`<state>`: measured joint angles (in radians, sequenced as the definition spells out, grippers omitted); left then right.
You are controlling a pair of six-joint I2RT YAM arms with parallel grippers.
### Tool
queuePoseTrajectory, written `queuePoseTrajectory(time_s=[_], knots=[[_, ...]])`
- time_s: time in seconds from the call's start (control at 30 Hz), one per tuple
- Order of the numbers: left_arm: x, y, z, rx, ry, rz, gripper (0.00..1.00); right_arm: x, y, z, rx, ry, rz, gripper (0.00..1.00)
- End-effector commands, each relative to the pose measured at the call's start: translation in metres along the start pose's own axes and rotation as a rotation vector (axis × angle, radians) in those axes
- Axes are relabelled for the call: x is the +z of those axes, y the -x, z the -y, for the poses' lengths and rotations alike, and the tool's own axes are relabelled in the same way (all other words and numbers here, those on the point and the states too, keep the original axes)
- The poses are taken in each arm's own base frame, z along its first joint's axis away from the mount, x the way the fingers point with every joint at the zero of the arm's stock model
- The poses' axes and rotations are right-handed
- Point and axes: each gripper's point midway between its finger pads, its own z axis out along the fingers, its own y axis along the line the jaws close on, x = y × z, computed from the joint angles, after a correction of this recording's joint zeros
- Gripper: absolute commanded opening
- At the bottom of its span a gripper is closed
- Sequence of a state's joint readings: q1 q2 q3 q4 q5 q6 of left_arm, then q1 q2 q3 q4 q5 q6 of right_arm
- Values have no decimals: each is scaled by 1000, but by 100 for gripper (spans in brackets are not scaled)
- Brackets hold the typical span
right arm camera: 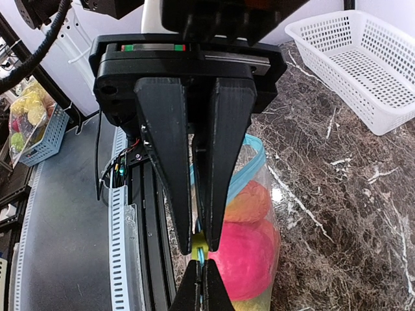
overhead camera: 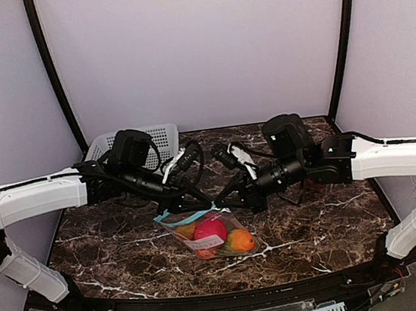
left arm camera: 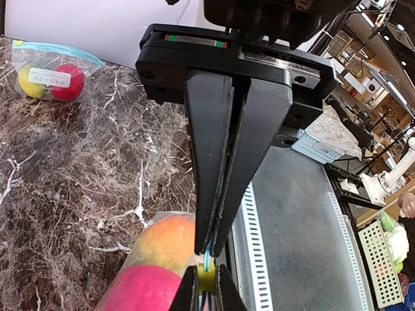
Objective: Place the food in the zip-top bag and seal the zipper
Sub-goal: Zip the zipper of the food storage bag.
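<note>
The zip-top bag (overhead camera: pixel 212 235) lies mid-table with the food inside: a pink fruit (overhead camera: pixel 209 229), an orange one (overhead camera: pixel 240 239) and a yellow-green one beneath. Both grippers meet at the bag's blue zipper edge (overhead camera: pixel 188 213). My left gripper (left arm camera: pixel 211 249) is shut on the blue zipper strip (left arm camera: pixel 207 259), just above the orange fruit (left arm camera: pixel 165 243) and pink fruit (left arm camera: pixel 146 288). My right gripper (right arm camera: pixel 200 243) is shut on the small yellow zipper slider (right arm camera: pixel 198 243), beside the pink fruit (right arm camera: pixel 243 256). The two grippers' tips stand nose to nose.
A white mesh basket (overhead camera: pixel 162 136) stands at the back left, also far right in the right wrist view as the basket (right arm camera: pixel 363 65). A second small bag with yellow and red fruits (left arm camera: pixel 48 78) lies further off. The table's front rail (left arm camera: pixel 259 246) runs close by the bag.
</note>
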<state>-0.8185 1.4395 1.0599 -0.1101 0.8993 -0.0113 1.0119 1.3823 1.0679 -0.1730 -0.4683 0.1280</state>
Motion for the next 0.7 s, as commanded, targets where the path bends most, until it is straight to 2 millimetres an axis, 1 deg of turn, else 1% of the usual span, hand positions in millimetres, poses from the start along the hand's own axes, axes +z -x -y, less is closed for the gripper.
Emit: queuePoseTrajectory(time_s=[0.0,0.23,0.43,0.67], knots=[[0,-4,5,10,-11,-17,1,-11,14,6,-19,-52,46,0],[0,-8,3,18,2,-30,1,-20,13,16,-12,-108,50,0],[-1,-11,1,18,12,-42,1,-30,13,21,-10,-141,57,0],[-1,-15,-1,16,25,-53,1,-37,13,26,-3,-173,62,0]])
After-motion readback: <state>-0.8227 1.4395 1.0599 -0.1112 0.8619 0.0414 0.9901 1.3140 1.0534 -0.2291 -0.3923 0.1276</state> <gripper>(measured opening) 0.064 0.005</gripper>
